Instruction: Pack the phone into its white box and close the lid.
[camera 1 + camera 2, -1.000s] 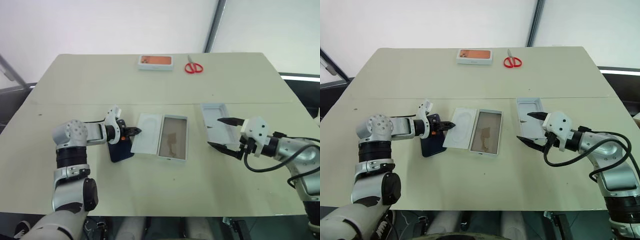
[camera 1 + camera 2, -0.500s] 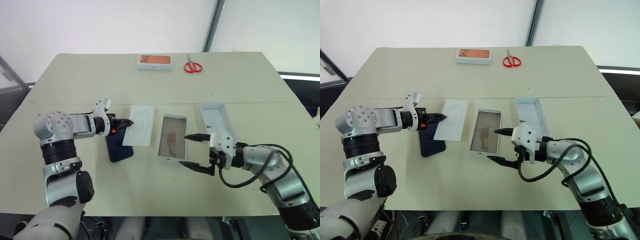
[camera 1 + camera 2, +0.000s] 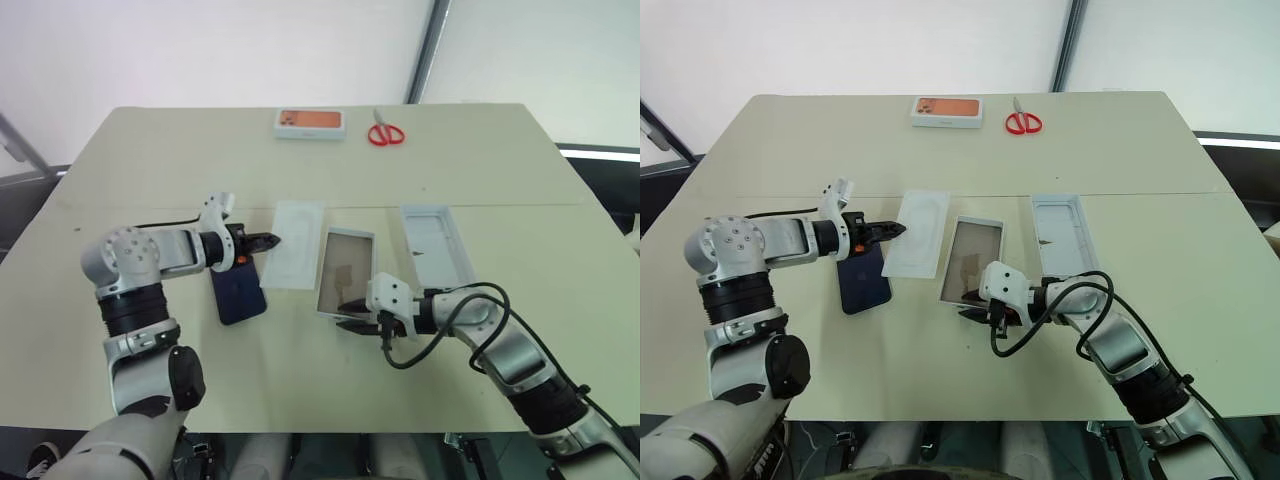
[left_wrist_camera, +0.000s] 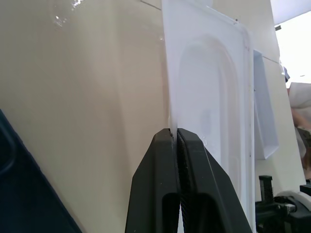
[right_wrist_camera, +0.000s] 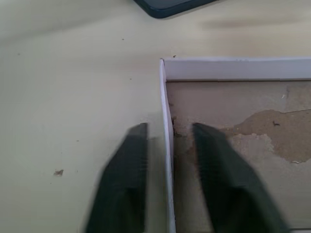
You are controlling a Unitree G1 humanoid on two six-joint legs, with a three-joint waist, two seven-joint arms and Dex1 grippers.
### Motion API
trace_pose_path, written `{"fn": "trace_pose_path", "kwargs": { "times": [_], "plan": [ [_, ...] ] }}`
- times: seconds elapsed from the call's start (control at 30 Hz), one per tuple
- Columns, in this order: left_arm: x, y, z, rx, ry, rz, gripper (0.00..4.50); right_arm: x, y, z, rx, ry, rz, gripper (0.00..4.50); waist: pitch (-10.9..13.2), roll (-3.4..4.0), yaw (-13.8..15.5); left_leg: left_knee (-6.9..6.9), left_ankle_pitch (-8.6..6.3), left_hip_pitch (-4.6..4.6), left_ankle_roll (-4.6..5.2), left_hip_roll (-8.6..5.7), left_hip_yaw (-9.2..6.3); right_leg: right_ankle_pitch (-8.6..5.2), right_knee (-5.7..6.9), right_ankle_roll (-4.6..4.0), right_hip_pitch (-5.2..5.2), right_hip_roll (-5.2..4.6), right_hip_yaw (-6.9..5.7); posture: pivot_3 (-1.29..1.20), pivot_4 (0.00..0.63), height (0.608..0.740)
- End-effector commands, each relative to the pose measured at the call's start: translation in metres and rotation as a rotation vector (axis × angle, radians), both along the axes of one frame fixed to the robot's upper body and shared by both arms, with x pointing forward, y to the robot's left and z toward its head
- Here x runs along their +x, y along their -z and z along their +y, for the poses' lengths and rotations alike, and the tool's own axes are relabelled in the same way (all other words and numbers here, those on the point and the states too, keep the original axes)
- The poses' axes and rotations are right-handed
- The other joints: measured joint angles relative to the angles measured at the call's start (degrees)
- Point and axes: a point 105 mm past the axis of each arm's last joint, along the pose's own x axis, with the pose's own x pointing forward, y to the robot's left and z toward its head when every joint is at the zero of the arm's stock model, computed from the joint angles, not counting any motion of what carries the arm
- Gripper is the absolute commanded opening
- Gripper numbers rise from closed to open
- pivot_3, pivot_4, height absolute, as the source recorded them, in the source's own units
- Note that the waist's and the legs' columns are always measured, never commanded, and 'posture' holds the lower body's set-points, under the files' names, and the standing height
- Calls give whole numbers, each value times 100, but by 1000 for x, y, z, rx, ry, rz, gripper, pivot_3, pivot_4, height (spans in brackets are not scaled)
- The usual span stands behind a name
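Observation:
The navy phone (image 3: pixel 240 291) lies flat on the table, left of the white box (image 3: pixel 345 268), an open tray with a brownish floor. My left gripper (image 3: pixel 272 241) is shut on the edge of a thin white insert (image 3: pixel 298 244) and holds it tilted above the table between phone and box; the left wrist view shows the pinch (image 4: pixel 175 131). My right gripper (image 3: pixel 350 312) is at the box's near end. Its blurred fingers (image 5: pixel 131 160) stand one on each side of the short wall (image 5: pixel 165 111), closed in on it. The lid (image 3: pixel 436 246) lies open side up to the right of the box.
A white box with an orange face (image 3: pixel 311 122) and red scissors (image 3: pixel 386 133) lie at the far side of the table (image 3: pixel 180 170). A seam runs across the tabletop just beyond the lid.
My right gripper swept left from beside the lid to the box's near end, and its wide-open fingers closed around the wall. My left gripper lifted the insert a little higher beside the box.

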Motion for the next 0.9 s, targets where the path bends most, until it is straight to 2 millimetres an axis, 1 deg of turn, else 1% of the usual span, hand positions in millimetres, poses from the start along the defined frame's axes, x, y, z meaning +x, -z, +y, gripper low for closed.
{"fn": "trace_pose_path", "kwargs": {
  "times": [0.03, 0.1, 0.27, 0.37, 0.47, 0.57, 0.63, 0.7, 0.77, 0.9],
  "plan": [
    [-3, -8, -10, -27, 17, -43, 0, -9, -9, 9, 34, -77, -34, 81, 0, 0, 2, 0, 0, 0, 0, 0, 0, 0, 0, 0, 1, 0, 0, 0, 150, 740],
    [-4, -8, -14, -30, 17, -47, 0, -14, -12, 12, 64, -98, -19, 81, 0, -1, -1, 0, 0, 0, 0, 0, 0, 0, 0, 0, 0, 0, 0, 0, 150, 740],
    [-9, -6, -27, -51, 45, -53, 0, -7, -13, 10, 48, -74, -83, 81, 0, -1, -13, -1, 0, 0, 0, 1, 0, 0, 0, 0, -1, 0, 0, 0, 150, 740],
    [-14, -3, -33, -46, 52, -56, 0, -3, -17, 8, 74, -60, -64, 81, 0, -1, -15, -1, 0, 0, 0, 1, 0, 0, 0, 0, 0, 0, 0, 0, 150, 740],
    [-16, -1, -35, -50, 56, -50, 0, -7, -20, 8, 94, -85, -43, 915, 1, -1, -7, -1, -1, 0, 0, 1, 0, 0, 0, 0, 0, 1, 0, 0, 150, 740],
    [-17, 0, -38, -54, 58, -49, 0, -9, -20, 6, 76, -96, -58, 2342, 1, -1, 7, 1, -2, 0, 3, 0, 0, 0, 0, 0, 1, 0, 0, 0, 150, 740],
    [-18, 0, -39, -48, 60, -49, 0, -7, -25, 2, 73, -86, -92, 3203, 1, -1, 10, 1, -2, 0, 3, 0, 0, 0, 0, 0, 2, 0, 0, 0, 150, 740],
    [-20, 1, -41, -35, 68, -55, 0, -4, -31, -8, 69, -55, -105, 3203, 1, -1, 11, 1, -2, 0, 3, 0, 1, 0, 0, 0, 2, 0, 0, 0, 150, 740],
    [-24, 2, -44, -32, 87, -60, 0, -6, -35, -23, 55, -28, -91, 3203, 1, -1, 28, 2, -2, 0, 3, -1, 1, 0, -1, 0, 2, -1, 1, 0, 150, 740],
    [-28, 4, -50, -35, 107, -61, 0, -11, -39, -46, 32, 23, -77, 3203, 1, -4, 30, 4, -10, 0, 17, -2, 0, 0, -1, 0, 6, -1, 0, 0, 150, 740]
  ]
}}
